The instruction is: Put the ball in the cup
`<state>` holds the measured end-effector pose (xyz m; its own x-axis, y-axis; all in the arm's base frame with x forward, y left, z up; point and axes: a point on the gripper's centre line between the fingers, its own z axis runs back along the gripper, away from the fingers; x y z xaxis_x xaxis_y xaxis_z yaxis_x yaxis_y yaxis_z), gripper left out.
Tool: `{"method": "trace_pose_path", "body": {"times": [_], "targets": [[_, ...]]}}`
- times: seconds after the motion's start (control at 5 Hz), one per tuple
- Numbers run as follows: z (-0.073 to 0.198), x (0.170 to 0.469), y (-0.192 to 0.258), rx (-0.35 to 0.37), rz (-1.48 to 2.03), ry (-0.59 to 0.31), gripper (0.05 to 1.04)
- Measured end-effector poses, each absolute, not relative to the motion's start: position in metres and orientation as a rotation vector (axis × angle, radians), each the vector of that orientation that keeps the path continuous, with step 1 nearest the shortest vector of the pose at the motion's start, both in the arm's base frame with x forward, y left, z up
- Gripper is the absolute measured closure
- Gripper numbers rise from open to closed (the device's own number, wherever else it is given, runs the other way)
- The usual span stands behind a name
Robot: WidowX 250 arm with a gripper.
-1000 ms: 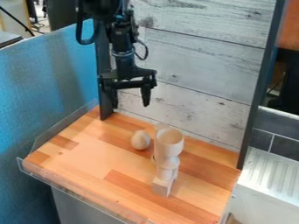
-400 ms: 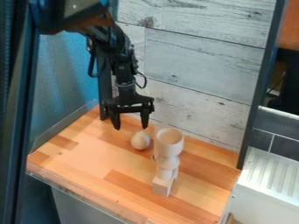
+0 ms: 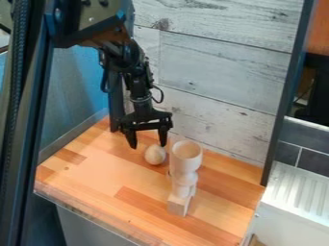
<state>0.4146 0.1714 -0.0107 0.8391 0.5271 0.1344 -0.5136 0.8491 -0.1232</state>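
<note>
Pincer [image 3: 147, 145] lower than b4, wide, nothing in it, tips down near ball [image 3: 154, 155]. So grab prob. next. Ball same spot on wood table [image 3: 83, 178], just beside cup [image 3: 185, 168], not in it yet. Can't tell if tips touch ball. Pale bit [image 3: 175, 139] behind cup mostly hid. Arm [image 3: 137, 79] cut off up top.

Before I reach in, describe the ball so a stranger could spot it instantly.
Find the wooden tabletop against the whitewashed plank wall. On it stands a tall, pale cup on a stem. The ball is the small, rounded wooden piece just left of it in view, below the black tool.
</note>
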Motion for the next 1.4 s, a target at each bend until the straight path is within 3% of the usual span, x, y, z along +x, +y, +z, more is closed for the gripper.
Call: {"method": "trace_pose_path", "body": {"times": [0.2,0.4,0.8,1.0,1.2,1.4], "targets": [[-0.016,0.411,0.161,-0.138,0.532,-0.151,0.083],[-0.020,0.408,0.158,-0.138,0.524,-0.137,0.102],[-0.023,0.404,0.159,-0.094,0.515,-0.128,0.370],[-0.021,0.400,0.153,-0.108,0.504,-0.127,0.370],[0.015,0.404,0.145,-0.139,0.493,-0.195,0.371],[0.070,0.407,0.141,-0.154,0.476,-0.306,0.371]]}}
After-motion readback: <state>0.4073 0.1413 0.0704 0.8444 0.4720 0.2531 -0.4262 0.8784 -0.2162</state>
